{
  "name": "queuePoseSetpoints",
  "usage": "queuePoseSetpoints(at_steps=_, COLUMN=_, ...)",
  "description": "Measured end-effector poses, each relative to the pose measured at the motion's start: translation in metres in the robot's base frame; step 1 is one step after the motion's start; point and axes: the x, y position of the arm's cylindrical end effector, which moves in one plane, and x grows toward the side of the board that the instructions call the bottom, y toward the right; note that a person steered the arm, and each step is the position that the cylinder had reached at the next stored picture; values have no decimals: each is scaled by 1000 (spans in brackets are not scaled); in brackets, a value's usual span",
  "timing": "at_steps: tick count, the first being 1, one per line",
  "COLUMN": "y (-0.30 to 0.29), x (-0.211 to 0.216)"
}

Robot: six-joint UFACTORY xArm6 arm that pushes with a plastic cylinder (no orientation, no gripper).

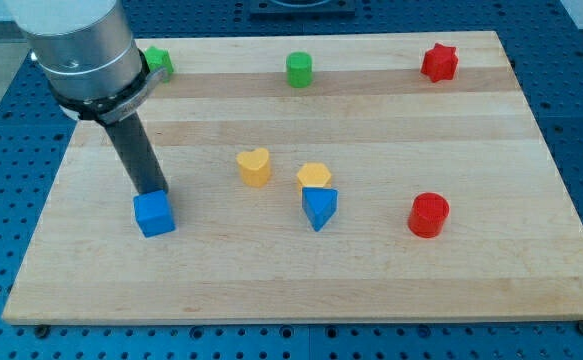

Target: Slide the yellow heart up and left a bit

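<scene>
Nearest the view's bottom sit three pieces in a rough row: a blue cube (154,213) at the view's left, a blue triangular block (319,207) near centre, and a red cylinder (429,215) toward the view's right. My tip (154,190) stands at the cube's far edge, touching it or just short of it; contact cannot be confirmed. The end effector here is a plain rod with nothing to spread or press together, so it pinches nothing. One row farther back: the yellow heart (254,166), the task piece, lies near the middle of the table (531,280), to the view's right of my tip and apart from it; a second yellow block (313,176), shape unclear, sits just to the view's right of the heart and touches or nearly touches the blue triangular block below it. Judgement: the push has not begun; this is the approach step. The next move calls for bringing the tip round to the heart's lower-right side, through the narrow gap beside the second yellow block, then a short stroke toward the view's upper left. Farthest row: a green block (158,62) partly hidden behind the arm, a green cylinder (299,69), a red star (439,62). Count: two blue, two yellow, two red, two green; eight blocks.
</scene>
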Motion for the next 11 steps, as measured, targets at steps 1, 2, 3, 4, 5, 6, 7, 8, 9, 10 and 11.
queuePoseSetpoints(at_steps=1, y=66, x=14)
queuePoseSetpoints(at_steps=2, y=97, x=23)
queuePoseSetpoints(at_steps=3, y=111, x=28)
queuePoseSetpoints(at_steps=4, y=111, x=11)
queuePoseSetpoints(at_steps=5, y=114, x=5)
queuePoseSetpoints(at_steps=6, y=117, x=-11)
queuePoseSetpoints(at_steps=7, y=116, x=-27)
queuePoseSetpoints(at_steps=8, y=116, x=-31)
queuePoseSetpoints(at_steps=9, y=105, x=-28)
queuePoseSetpoints(at_steps=10, y=90, x=-38)
queuePoseSetpoints(at_steps=11, y=85, x=-46)
